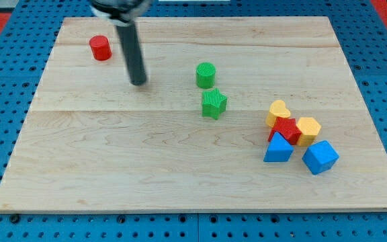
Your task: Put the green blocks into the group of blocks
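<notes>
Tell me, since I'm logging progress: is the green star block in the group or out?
Out. The green star block sits apart from the group, bare board between them.

green cylinder, green star | red cylinder | pale wood board

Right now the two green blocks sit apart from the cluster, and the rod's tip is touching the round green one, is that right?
Not quite. The camera view shows my tip touching nothing: it stands on bare board between the red cylinder and the green cylinder, clear of both. The rest holds: the green cylinder and the green star block sit apart from the cluster at the view's right.
</notes>
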